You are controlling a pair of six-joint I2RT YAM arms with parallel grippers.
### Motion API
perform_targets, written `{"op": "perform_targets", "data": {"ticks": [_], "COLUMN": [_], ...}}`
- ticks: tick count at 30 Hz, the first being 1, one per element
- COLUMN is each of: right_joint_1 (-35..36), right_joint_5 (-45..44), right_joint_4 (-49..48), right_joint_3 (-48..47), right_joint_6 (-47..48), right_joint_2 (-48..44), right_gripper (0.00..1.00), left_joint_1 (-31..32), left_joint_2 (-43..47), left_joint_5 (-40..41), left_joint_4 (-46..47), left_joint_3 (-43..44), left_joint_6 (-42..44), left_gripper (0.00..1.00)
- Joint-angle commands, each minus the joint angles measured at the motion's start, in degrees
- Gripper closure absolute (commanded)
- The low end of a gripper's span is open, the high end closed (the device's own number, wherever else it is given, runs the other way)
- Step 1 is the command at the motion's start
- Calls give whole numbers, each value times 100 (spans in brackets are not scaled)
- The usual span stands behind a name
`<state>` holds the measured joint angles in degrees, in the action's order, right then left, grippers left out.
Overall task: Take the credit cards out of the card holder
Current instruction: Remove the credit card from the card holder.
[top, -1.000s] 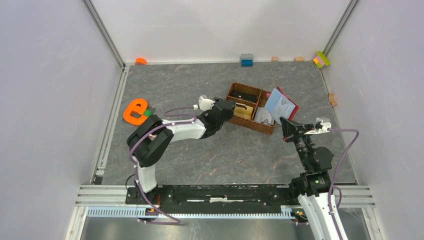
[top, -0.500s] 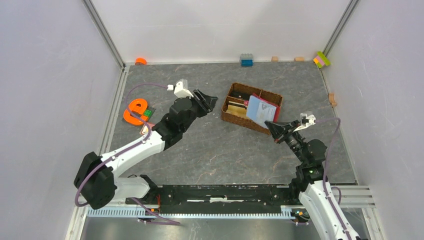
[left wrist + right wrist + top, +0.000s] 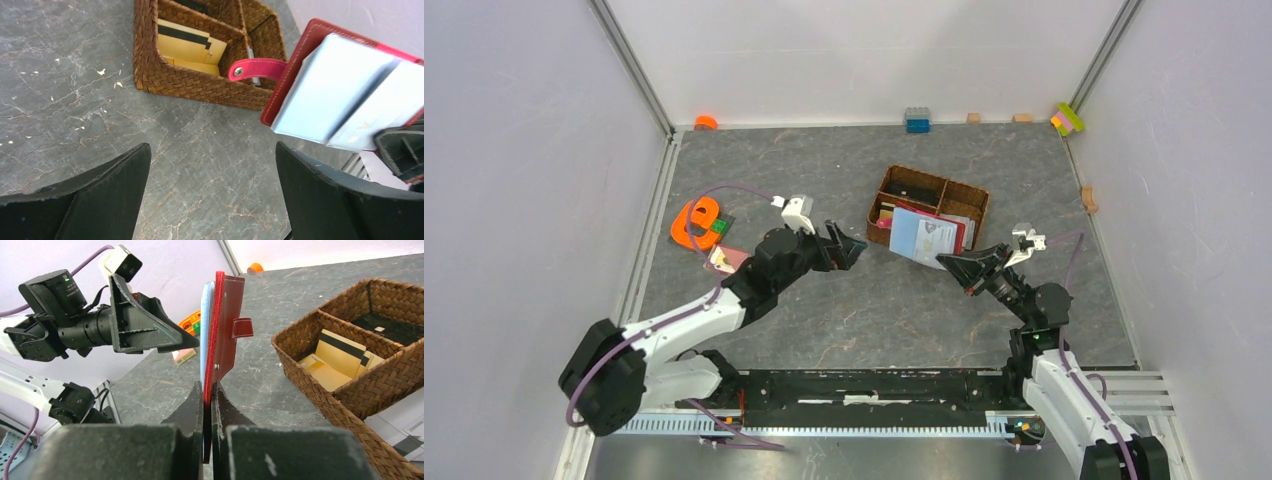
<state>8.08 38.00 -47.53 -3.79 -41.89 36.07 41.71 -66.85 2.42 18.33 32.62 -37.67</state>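
I hold the dark red card holder (image 3: 227, 315) aloft, pinched in my right gripper (image 3: 207, 387), its light blue credit cards (image 3: 325, 90) not yet drawn out, while my left gripper (image 3: 212, 150) gapes nearby, grasping nothing.

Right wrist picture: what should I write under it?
Right gripper pinches the dark red leather card holder upright, facing the open left gripper, brown wicker basket nearby.

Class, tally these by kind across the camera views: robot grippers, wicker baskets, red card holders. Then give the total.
grippers: 2 (left gripper, right gripper)
wicker basket: 1
card holder: 1
Total: 4
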Motion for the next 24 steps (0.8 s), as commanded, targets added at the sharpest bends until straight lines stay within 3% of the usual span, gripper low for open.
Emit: {"op": "perform_targets", "data": {"ticks": [1, 12, 18, 22, 24], "right_joint_1": [1, 114, 182, 275, 312], "right_joint_5": [173, 234, 239, 482, 559], "right_joint_4": [-851, -1573, -1599, -2005, -2258], "right_joint_3": [88, 168, 162, 116, 124], "right_joint_6": [-289, -770, -733, -899, -1000], "right_joint_2": [89, 600, 835, 1180, 1315], "right_gripper": [100, 100, 100, 100, 100], "left_joint_1": [42, 32, -12, -49, -64], "left_joint_2": [834, 1444, 776, -139, -304], "left_joint_5": [410, 896, -195, -1681, -1824], "left_joint_4": [553, 1167, 1966, 2546, 2681], "left_joint_3": [-389, -1350, -1211, -796, -749], "left_joint_6": [-8, -341, -2, -118, -164], "left_gripper": [0, 0, 0, 0, 0]}}
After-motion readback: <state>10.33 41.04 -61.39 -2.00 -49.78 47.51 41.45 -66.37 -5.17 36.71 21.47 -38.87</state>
